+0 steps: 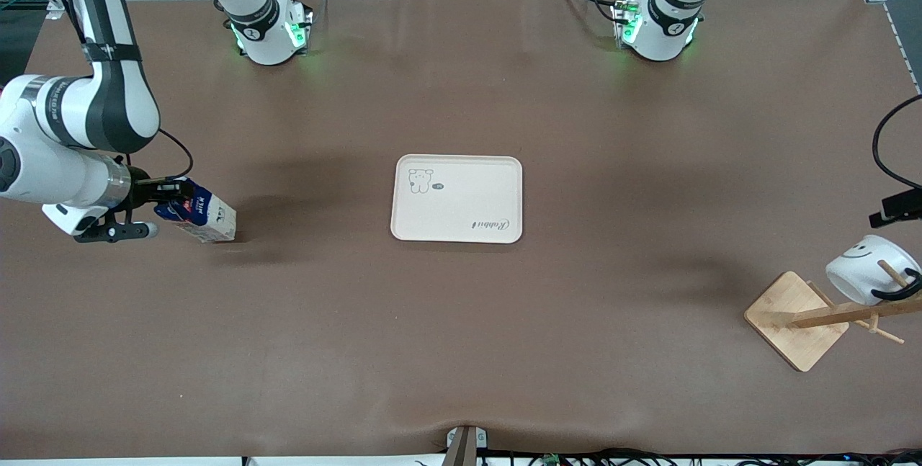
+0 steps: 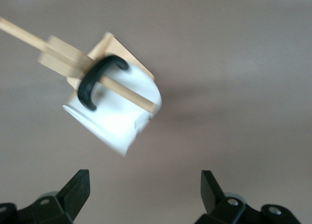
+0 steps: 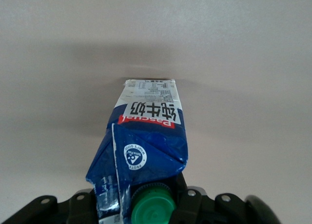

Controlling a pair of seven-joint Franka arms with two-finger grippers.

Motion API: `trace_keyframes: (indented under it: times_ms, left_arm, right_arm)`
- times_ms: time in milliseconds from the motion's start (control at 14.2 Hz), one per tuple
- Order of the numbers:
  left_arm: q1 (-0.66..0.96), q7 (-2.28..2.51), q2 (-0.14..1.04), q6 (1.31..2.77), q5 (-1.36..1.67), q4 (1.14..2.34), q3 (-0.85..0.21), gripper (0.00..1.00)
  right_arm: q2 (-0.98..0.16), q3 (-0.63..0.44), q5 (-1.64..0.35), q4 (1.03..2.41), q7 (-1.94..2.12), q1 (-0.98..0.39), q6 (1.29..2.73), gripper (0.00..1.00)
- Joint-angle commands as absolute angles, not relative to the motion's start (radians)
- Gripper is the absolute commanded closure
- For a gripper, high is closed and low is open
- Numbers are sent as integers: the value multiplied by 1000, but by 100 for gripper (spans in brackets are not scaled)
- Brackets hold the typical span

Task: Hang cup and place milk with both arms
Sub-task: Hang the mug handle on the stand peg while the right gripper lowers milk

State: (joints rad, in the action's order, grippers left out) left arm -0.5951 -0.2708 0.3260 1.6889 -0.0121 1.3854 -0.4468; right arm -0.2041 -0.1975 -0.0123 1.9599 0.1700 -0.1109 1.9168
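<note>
The white cup (image 1: 868,269) with the smiley face hangs by its black handle (image 2: 97,80) on a peg of the wooden rack (image 1: 796,318), at the left arm's end of the table. In the left wrist view the cup (image 2: 114,119) hangs clear of my left gripper (image 2: 144,190), which is open and empty over the table beside it. My right gripper (image 1: 162,199) is shut on the gabled top of the milk (image 1: 205,217). It holds the milk tilted, low at the table, at the right arm's end. The carton (image 3: 146,136) and its green cap (image 3: 153,209) show in the right wrist view.
A white tray (image 1: 497,196) with a small drawing lies flat at the middle of the table, between the milk and the rack. The rack's pegs (image 1: 882,333) stick out sideways near the table's edge. Brown tabletop lies around all of them.
</note>
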Motion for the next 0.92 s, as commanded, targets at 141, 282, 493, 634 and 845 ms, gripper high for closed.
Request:
trace_keyframes:
  times_ms: [141, 282, 493, 634, 845]
  left_arm:
    - [-597, -28, 238, 1562, -113, 1413, -589, 0]
    - [-597, 38, 238, 1531, -176, 1407, -652, 0]
    - [-591, 35, 239, 1529, -195, 1399, -663, 0]
    - [-588, 31, 239, 1529, -196, 1399, -664, 0]
    - [-592, 28, 238, 1525, -193, 1396, -672, 0]
  right_arm:
    - [-164, -183, 9, 2059, 178, -86, 1999, 100]
    - [-164, -183, 12, 2082, 178, -84, 2026, 100]
    - [-167, -183, 15, 2089, 178, -72, 2039, 100]
    - [-169, -183, 15, 2091, 176, -71, 2039, 100]
    - [-170, -181, 14, 2089, 175, -71, 2031, 29]
